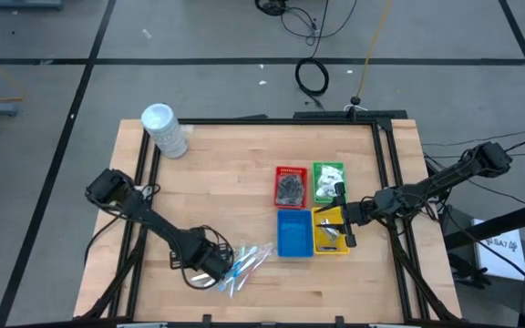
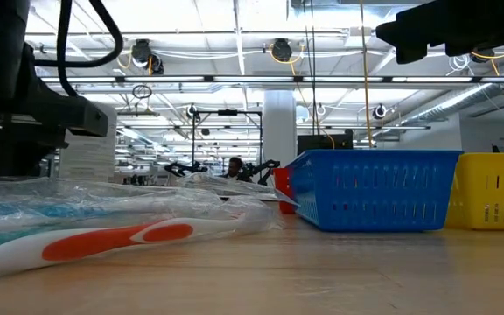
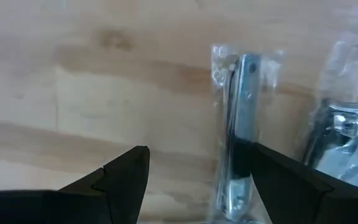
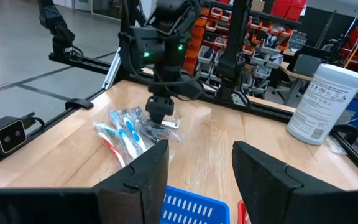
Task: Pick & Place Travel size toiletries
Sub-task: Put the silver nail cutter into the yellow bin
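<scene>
We centre the open left gripper (image 3: 194, 186) over one wrapped nail clipper, separate from its neighbours, before closing.

Surface: pale wooden table top (image 3: 73, 93).
Left gripper (image 3: 197, 180): two dark fingers spread apart, low over the wood.
Item between fingers: slim clear-wrapped stick (image 3: 236, 130), lying just beside one finger (image 3: 291, 180).
Alongside: more clear-wrapped sticks (image 3: 344, 124), blurred.
</scene>
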`<move>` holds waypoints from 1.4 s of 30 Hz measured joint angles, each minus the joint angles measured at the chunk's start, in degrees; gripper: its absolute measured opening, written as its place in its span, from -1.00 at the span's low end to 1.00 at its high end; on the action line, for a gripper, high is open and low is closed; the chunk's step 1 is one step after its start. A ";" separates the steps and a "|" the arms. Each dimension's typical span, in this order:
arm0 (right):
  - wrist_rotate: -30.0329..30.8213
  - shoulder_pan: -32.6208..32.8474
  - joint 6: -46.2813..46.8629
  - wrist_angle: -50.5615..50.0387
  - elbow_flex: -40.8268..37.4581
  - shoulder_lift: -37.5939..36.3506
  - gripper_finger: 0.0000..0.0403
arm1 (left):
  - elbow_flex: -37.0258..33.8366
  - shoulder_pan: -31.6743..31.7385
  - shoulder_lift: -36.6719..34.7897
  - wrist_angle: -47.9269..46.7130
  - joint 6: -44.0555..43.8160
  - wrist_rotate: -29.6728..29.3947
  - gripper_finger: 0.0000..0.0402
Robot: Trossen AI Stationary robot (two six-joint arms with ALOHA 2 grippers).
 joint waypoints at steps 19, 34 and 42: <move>-0.02 0.00 0.03 0.07 0.00 0.00 -0.16 | -0.01 1.32 0.69 1.13 7.74 -0.95 -0.06; 0.03 0.00 -0.20 0.04 0.00 0.00 -0.16 | -0.38 1.39 -2.94 -7.68 16.75 -11.65 -0.83; 3.63 -0.15 -2.34 0.23 0.00 0.00 -0.16 | -0.27 3.19 -14.22 -4.24 35.66 -39.59 -0.83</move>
